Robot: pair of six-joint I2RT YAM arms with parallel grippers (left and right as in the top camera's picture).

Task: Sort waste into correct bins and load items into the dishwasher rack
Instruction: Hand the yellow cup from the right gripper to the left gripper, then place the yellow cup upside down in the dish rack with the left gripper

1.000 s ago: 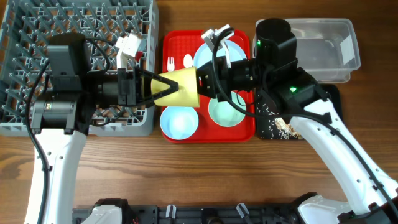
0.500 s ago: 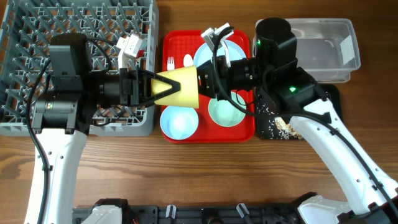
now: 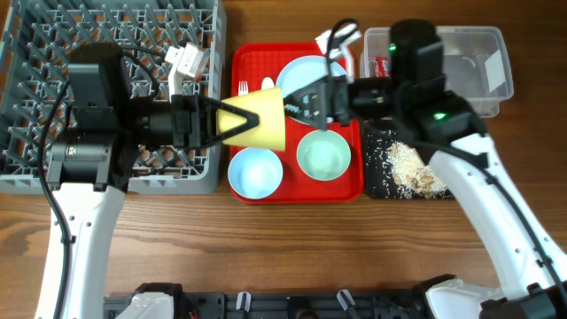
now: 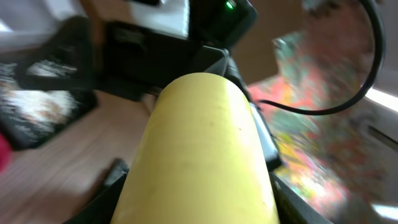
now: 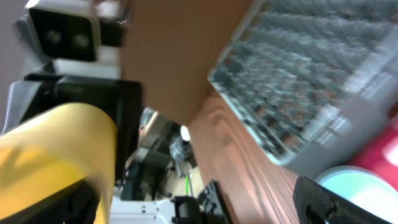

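The yellow cup (image 3: 257,120) lies sideways in the air over the left side of the red tray, and my left gripper (image 3: 235,124) is shut on its narrow end. In the left wrist view the cup (image 4: 199,149) fills the space between both black fingers (image 4: 99,205). My right gripper (image 3: 301,106) stands open just off the cup's wide rim, holding nothing. The right wrist view shows the cup (image 5: 56,155) at the left and the dishwasher rack (image 5: 311,74) beyond. A plate (image 3: 306,75), two bowls (image 3: 255,173) (image 3: 323,157) and a fork (image 3: 242,89) lie on the tray.
The grey rack (image 3: 53,35) sits at the left under my left arm. The red tray (image 3: 354,177) is in the middle. A clear tub (image 3: 478,62) at the back right holds a red-and-white wrapper (image 3: 379,64). A black tray (image 3: 381,177) holds food scraps (image 3: 412,168).
My right gripper opened, let go of the cup and drew back to the right. My left gripper closed on the cup's narrow end. The cup has hardly moved.
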